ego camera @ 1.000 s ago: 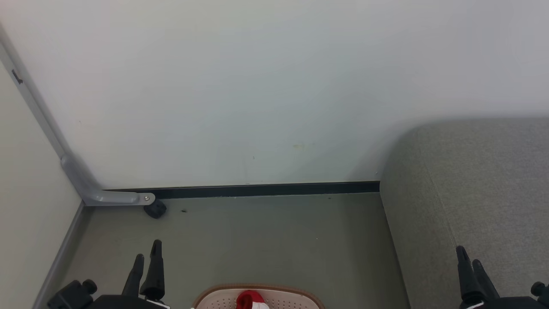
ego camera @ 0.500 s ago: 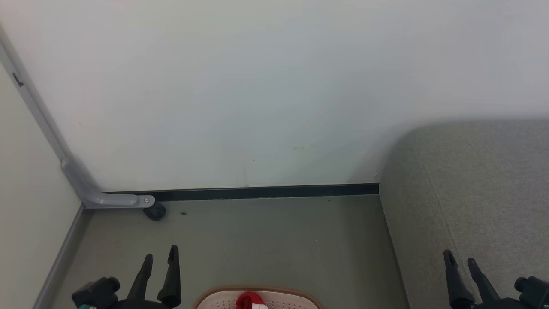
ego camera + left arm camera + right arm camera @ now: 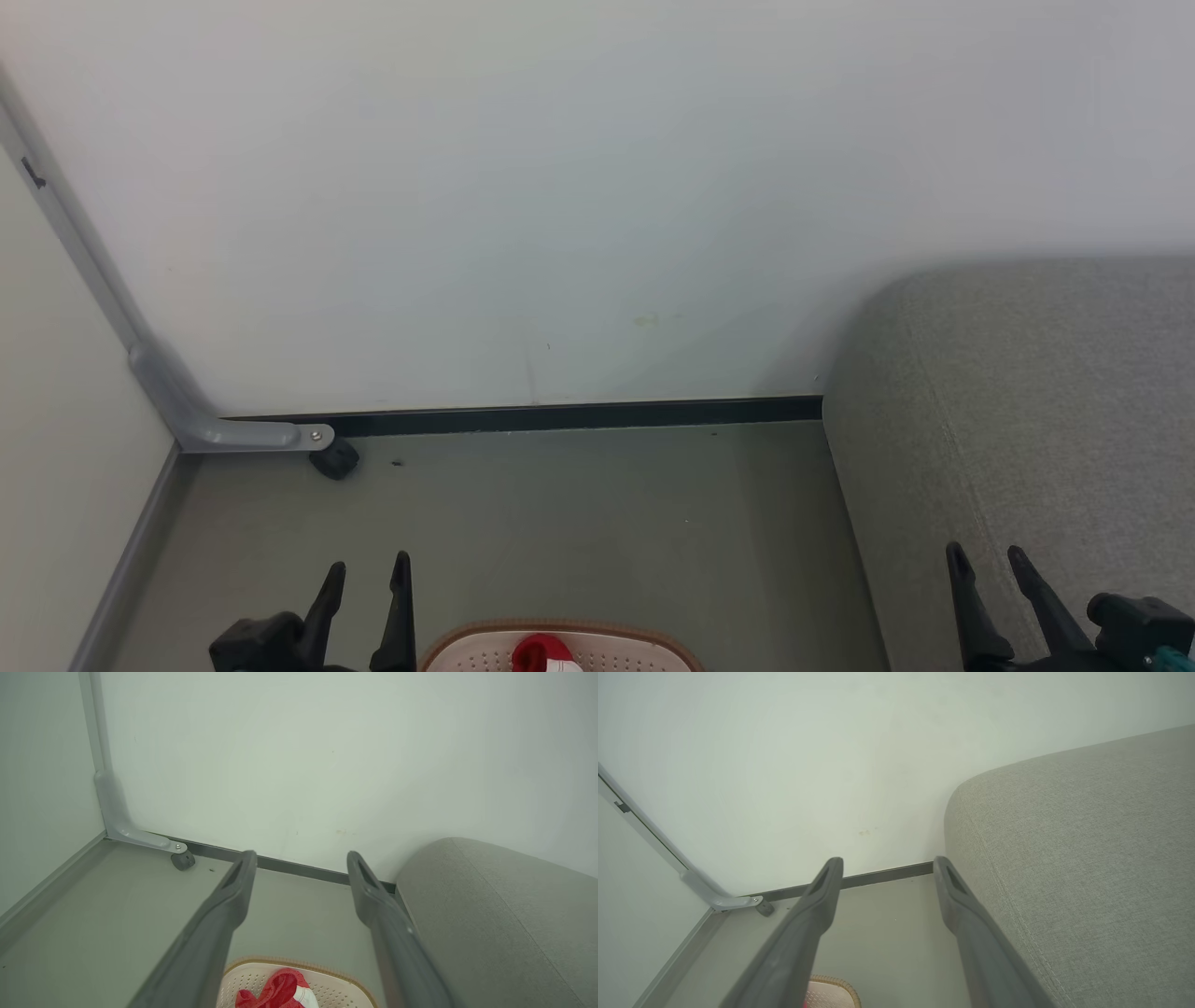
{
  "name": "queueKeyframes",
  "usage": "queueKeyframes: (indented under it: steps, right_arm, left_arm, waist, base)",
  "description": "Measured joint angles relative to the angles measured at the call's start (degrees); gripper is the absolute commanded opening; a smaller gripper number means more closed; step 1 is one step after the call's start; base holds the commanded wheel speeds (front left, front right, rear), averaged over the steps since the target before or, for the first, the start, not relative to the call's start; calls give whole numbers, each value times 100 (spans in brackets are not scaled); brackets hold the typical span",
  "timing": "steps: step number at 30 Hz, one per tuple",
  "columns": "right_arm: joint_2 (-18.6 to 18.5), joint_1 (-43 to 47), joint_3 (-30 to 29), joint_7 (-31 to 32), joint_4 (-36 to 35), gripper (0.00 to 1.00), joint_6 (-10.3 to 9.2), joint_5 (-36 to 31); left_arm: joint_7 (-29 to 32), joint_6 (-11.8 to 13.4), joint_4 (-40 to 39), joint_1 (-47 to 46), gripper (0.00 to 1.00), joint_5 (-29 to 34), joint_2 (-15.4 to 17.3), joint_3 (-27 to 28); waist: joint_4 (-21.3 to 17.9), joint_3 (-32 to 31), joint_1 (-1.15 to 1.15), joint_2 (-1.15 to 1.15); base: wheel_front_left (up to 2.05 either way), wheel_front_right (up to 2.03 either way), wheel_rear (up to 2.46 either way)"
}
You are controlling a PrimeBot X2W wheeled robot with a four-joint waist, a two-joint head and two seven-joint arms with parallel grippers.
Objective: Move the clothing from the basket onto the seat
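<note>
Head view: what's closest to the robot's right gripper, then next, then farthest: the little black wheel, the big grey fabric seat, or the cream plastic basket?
From the right gripper:
1. Big grey fabric seat, right next to it.
2. Oval cream plastic basket with brown rim, bottom middle, to its left.
3. Little black wheel, far left by the wall.
</note>
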Motion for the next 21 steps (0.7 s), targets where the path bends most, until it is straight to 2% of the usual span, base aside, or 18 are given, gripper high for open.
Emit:
queueKeyframes:
  steps: [13, 21]
  right_arm:
    - [-133, -97, 253, -303, 85, 100, -204, -910]
    - [-124, -94, 131, -347, 112, 100, -349, -970]
  left_arm:
    - [-307, 297, 333, -109, 100, 949, -27, -91]
    - [-342, 365, 432, -109, 100, 973, -68, 5]
  waist:
    - [-20, 15, 0, 0]
    - [-23, 25, 0, 0]
  base:
    - [0, 0, 0]
    - [0, 0, 0]
